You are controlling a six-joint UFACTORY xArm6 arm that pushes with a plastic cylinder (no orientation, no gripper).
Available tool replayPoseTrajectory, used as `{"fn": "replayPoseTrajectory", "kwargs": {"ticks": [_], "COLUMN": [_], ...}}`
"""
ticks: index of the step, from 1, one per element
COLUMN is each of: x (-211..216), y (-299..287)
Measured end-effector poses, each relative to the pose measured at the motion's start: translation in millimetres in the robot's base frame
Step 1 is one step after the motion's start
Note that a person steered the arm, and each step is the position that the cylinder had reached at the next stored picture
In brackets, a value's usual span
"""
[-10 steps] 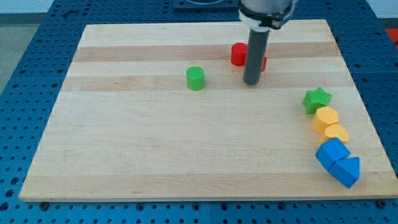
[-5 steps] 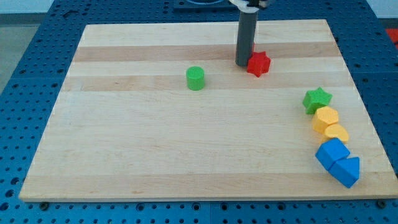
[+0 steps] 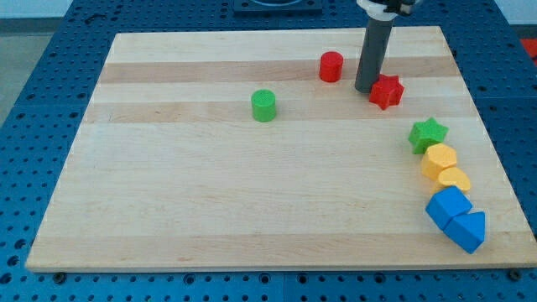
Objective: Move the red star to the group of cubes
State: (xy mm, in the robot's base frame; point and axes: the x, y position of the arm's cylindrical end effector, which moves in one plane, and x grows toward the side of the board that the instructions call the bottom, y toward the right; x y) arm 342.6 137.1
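Observation:
The red star lies on the wooden board at the upper right. My tip rests just left of the star, touching or almost touching it. Five blocks form the group at the lower right: a green star, a yellow hexagon, a yellow rounded block, a blue cube and a blue wedge-like block against it. The red star is a little above that group.
A red cylinder stands up and left of my tip. A green cylinder sits left of centre. A green star, a yellow hexagon and a yellow rounded block line up above the blue blocks.
My tip has moved right and slightly down, pushing the red star right with it. The red cylinder, hidden behind the rod before, now shows.

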Motion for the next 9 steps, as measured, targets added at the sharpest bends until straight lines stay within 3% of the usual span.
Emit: {"fn": "replayPoseTrajectory", "kwargs": {"ticks": [3, 9], "x": [16, 48], "y": [37, 45]}}
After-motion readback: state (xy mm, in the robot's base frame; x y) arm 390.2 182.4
